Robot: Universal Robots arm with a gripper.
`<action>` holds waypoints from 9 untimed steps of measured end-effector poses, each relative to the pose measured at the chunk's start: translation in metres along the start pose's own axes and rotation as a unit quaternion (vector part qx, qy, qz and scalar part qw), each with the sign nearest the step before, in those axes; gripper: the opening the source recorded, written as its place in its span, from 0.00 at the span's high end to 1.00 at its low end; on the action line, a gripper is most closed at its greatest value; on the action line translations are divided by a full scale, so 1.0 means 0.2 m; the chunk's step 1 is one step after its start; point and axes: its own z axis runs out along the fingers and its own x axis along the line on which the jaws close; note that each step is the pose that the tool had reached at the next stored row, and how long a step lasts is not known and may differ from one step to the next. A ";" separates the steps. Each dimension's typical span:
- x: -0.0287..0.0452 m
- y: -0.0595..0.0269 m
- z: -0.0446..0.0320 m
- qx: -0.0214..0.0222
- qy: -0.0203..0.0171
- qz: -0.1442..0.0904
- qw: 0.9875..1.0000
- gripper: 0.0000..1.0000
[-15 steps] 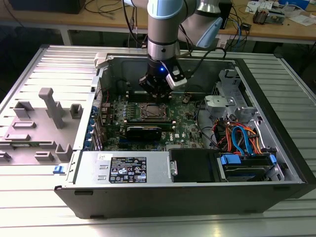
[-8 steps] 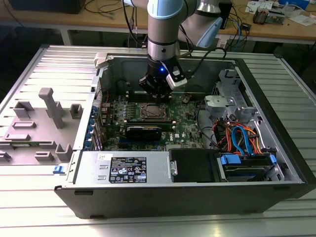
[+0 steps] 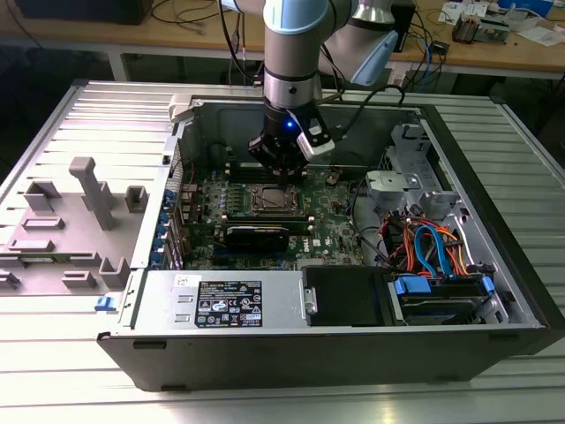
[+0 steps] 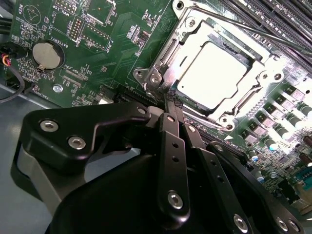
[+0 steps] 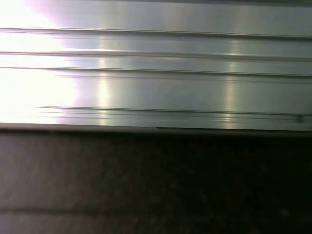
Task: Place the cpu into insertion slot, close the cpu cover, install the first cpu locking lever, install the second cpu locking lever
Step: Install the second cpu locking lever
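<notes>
The cpu (image 4: 214, 73), with its silver-grey top, lies flat in the insertion slot (image 3: 265, 200) on the green motherboard. The cpu cover (image 4: 265, 73) is down over it, framing the chip. A thin metal locking lever (image 4: 253, 30) runs along the socket's edge beside the memory slots. My gripper (image 4: 168, 100) is shut, its black fingers (image 4: 171, 126) pressed together with nothing visible between them. Their tips are at the socket's corner, by the silver hinge bracket (image 4: 155, 78). In the exterior view the gripper (image 3: 275, 168) hangs just above the socket's far edge.
The open computer case (image 3: 494, 203) surrounds the board. A black expansion card (image 3: 256, 234) lies just in front of the socket, and memory slots (image 4: 287, 19) flank it. A power supply (image 3: 225, 300), orange and blue cables (image 3: 433, 247) and grey fixtures (image 3: 93, 190) lie nearby.
</notes>
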 end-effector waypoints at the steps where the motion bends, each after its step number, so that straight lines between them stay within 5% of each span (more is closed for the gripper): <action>1: 0.000 0.000 0.000 0.000 0.000 0.000 1.000 0.89; 9: 0.001 -0.030 0.000 0.000 0.000 0.000 1.000 0.89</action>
